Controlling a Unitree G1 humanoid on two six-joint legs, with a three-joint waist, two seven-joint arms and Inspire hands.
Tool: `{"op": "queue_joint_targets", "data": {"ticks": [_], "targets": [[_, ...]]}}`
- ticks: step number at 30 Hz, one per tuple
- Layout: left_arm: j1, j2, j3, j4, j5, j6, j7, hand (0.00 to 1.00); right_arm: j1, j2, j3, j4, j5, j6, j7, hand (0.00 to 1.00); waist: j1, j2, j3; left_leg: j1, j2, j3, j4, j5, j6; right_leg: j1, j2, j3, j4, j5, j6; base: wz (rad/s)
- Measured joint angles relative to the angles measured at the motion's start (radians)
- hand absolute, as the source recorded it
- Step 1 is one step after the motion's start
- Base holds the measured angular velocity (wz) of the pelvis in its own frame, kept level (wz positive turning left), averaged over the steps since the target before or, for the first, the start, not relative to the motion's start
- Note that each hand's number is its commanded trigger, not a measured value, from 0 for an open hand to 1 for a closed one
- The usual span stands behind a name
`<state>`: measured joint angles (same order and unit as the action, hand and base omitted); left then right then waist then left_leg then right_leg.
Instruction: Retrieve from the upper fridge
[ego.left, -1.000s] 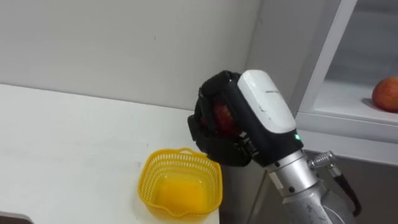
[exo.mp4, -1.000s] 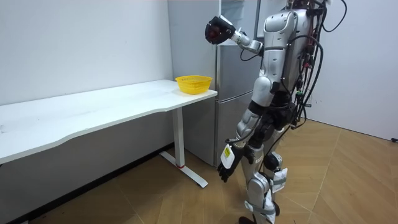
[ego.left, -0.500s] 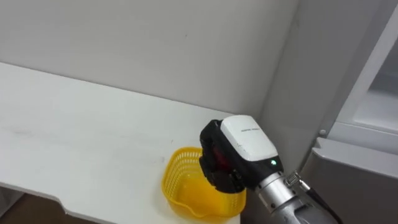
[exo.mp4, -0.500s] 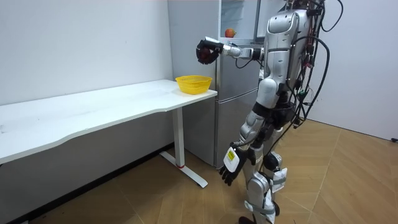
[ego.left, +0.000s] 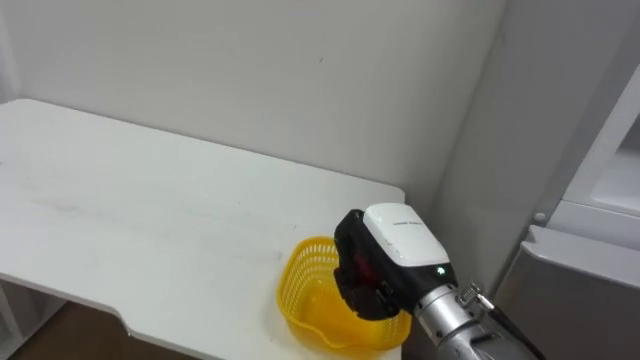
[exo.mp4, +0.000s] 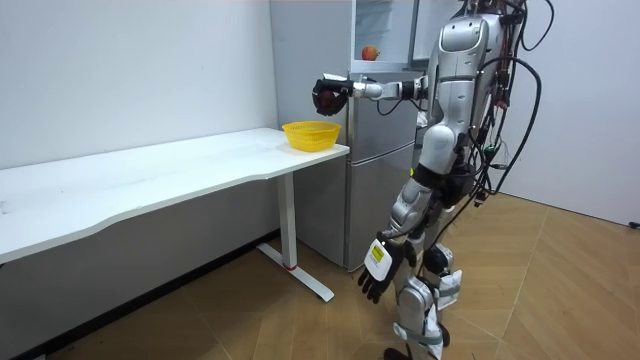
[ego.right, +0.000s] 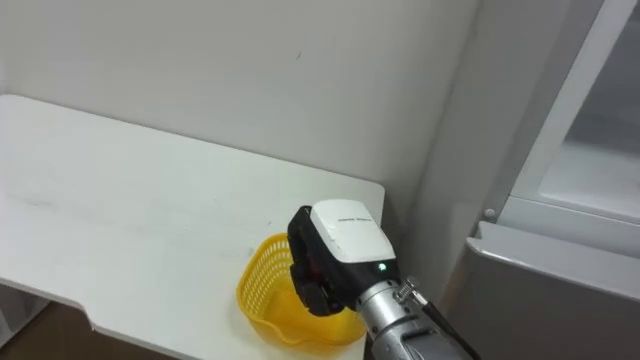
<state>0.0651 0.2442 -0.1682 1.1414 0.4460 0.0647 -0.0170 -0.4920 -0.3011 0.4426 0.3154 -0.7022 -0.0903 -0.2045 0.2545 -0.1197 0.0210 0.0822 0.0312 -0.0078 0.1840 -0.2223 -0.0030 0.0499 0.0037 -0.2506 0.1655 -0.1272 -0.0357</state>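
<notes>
My right hand (ego.left: 392, 252) comes in from the lower right and hangs just over the yellow mesh basket (ego.left: 303, 291), which stands at the table's right end beside the fridge. Its fingers are curled round a red apple (ego.left: 362, 273), of which only a sliver shows between them. In the room view the right hand (exo.mp4: 327, 93) is stretched out above the basket (exo.mp4: 311, 133). A second red apple (exo.mp4: 370, 51) lies on a shelf of the open upper fridge. My left hand (exo.mp4: 377, 271) hangs idle by my thigh with relaxed fingers.
The long white table (ego.left: 150, 215) runs along the wall, with its front edge (ego.left: 120, 322) close below. The grey fridge (ego.left: 590, 200) stands right of the table's end, its upper door open. I stand on the wooden floor (exo.mp4: 560, 290) in front of the fridge.
My right hand has come down from in front of the fridge to just over the basket, still holding the apple. The eye view has swung left towards the table.
</notes>
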Motion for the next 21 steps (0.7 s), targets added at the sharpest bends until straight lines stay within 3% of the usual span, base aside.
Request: {"op": "queue_joint_targets", "data": {"ticks": [5, 9, 21], "targets": [[-0.001, 0.0, -0.005, 0.0, 0.0, 0.001, 0.003, 0.0, -0.003, 0.002, 0.0, 0.008, 0.004, 0.005, 0.0, 1.0, -0.001, -0.001, -0.0006, -0.003, -0.003, -0.006, -0.006, 0.001, 0.001, -0.001, -0.002, -0.003, 0.001, 0.0, 0.0, 0.02], [-0.001, -0.003, -0.014, -0.004, 0.0, 0.001, 0.004, 0.0, -0.035, 0.026, 0.0, 0.087, 0.009, 0.006, 0.0, 1.0, 0.0, -0.005, -0.0032, -0.006, -0.003, -0.009, -0.004, 0.001, 0.001, -0.003, -0.001, -0.005, 0.0, 0.0, 0.0, 0.01], [-0.025, -0.004, -0.024, -0.006, -0.001, 0.001, -0.008, 0.0, -0.041, 0.027, 0.004, 0.145, 0.086, 0.006, -0.002, 1.0, 0.001, -0.009, -0.0062, -0.03, -0.005, -0.017, 0.012, 0.002, 0.002, -0.019, -0.004, -0.01, 0.0, 0.0, 0.0, 0.02]]}}
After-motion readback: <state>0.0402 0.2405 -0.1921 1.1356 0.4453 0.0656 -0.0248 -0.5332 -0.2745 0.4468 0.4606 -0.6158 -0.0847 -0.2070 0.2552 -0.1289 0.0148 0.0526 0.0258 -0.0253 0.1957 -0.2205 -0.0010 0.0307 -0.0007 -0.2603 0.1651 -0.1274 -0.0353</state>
